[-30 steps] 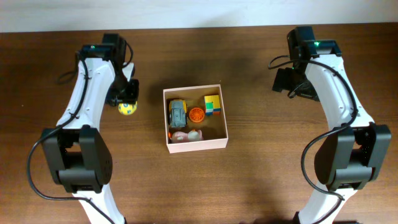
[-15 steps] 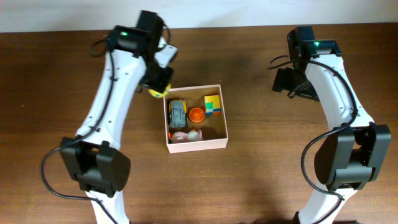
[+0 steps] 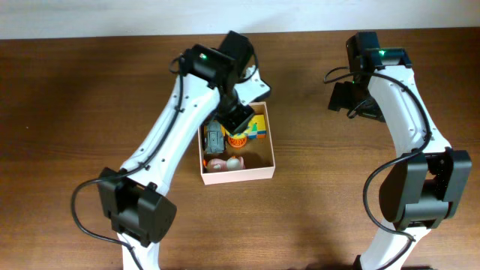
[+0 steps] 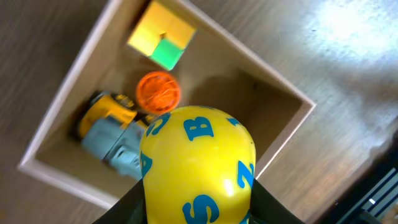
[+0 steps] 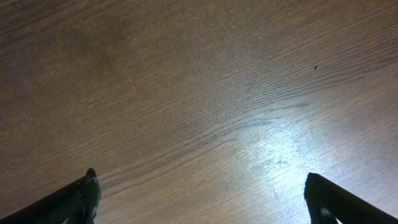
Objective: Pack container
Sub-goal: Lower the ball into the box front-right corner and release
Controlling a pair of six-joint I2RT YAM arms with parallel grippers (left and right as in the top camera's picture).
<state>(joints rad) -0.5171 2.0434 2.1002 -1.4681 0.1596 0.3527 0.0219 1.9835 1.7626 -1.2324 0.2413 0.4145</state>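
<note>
One yellow ball (image 4: 198, 155) pinched by left gripper (image 4: 196, 202), partly hiding container (image 4: 252, 93), right gripper (image 5: 200, 200) spread.

Blue letters B, S, Z on yellow ball (image 4: 198, 165), 2 more at left edge unreadable

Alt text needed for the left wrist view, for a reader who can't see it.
A yellow ball with blue letters, gripped in the left end effector, fills the lower foreground above the open container. Inside it lie a yellow-green block, an orange disc and a grey-and-yellow toy; wooden table surrounds it.
</note>
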